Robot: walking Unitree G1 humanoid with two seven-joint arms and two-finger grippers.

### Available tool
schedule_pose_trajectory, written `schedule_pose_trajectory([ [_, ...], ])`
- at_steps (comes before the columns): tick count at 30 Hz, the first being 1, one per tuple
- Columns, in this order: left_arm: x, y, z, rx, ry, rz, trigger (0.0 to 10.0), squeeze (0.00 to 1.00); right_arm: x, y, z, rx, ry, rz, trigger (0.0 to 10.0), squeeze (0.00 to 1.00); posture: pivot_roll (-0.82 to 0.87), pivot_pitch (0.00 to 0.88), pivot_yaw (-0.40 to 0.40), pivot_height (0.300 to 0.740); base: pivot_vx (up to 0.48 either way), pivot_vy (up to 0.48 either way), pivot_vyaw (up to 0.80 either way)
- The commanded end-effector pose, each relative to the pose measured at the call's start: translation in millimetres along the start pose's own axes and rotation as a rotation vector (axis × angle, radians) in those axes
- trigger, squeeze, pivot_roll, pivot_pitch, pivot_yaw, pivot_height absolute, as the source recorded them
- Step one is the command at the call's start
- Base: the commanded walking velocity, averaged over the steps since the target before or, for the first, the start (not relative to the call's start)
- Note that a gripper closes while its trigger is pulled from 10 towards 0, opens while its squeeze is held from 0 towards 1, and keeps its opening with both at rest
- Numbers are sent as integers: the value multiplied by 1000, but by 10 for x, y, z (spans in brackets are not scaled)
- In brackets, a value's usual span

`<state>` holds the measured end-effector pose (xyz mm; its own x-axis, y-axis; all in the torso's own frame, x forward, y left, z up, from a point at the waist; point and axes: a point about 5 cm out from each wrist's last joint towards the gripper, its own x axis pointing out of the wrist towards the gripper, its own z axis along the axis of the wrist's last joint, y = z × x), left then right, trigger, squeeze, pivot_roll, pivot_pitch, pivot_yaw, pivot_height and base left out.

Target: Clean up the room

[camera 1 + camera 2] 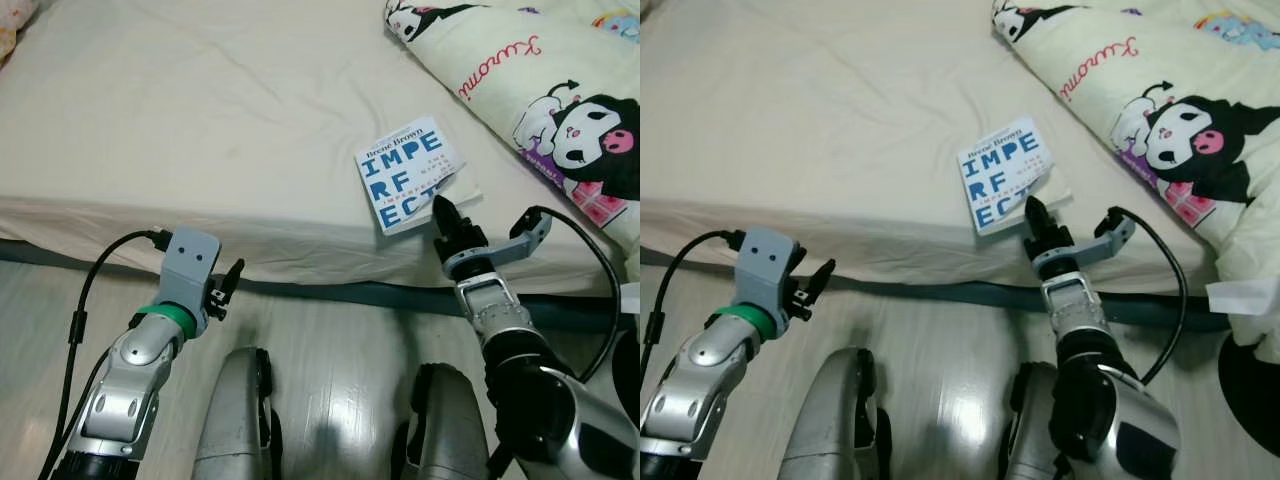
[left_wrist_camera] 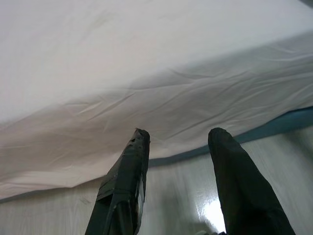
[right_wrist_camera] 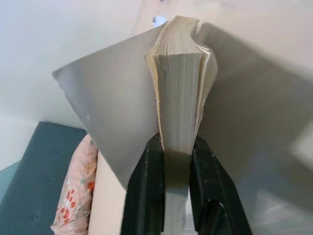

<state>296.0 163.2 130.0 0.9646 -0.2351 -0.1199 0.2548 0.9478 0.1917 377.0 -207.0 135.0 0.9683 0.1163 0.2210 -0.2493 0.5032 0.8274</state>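
From the head views I log the book (image 1: 408, 172) at the bed (image 1: 200, 120) edge, right gripper (image 1: 443, 214) on its near corner; left wrist: left gripper (image 2: 178, 142) wide, unloaded; right wrist: fingers (image 3: 145, 196) pinching its pages.

cream-sheeted bed (image 1: 200, 120) above glossy pale floor (image 1: 330, 350)

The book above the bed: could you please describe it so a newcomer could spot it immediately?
On the cream bed, look at the near edge beside the cartoon-print duvet. The book is held up there, gripped by the right hand; its white cover with big blue letters sets it apart.
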Motion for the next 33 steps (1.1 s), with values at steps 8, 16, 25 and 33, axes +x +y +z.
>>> schedule_pose_trajectory([
  [8, 53, -15, -49, -21, 6, 18, 10000, 0, 65, 172, 18, 29, -26, 163, 0, 0, 164, 172, 122, 570, 0, 0, 0],
  [16, 176, -57, 195, -86, -100, 43, 10000, 0, -169, 544, 79, -131, -32, 440, 10000, 0, 74, 119, 71, 570, 0, 0, 0],
  [25, 256, -82, 360, -116, -171, 46, 10000, 0, -405, 600, -115, -418, 56, 363, 10000, 0, 38, 79, 47, 570, 0, 0, 0],
  [33, 290, -131, 319, -134, -165, 52, 10000, 0, -496, 599, -139, -545, 84, 297, 10000, 0, 23, 71, 38, 570, 0, 0, -52],
])
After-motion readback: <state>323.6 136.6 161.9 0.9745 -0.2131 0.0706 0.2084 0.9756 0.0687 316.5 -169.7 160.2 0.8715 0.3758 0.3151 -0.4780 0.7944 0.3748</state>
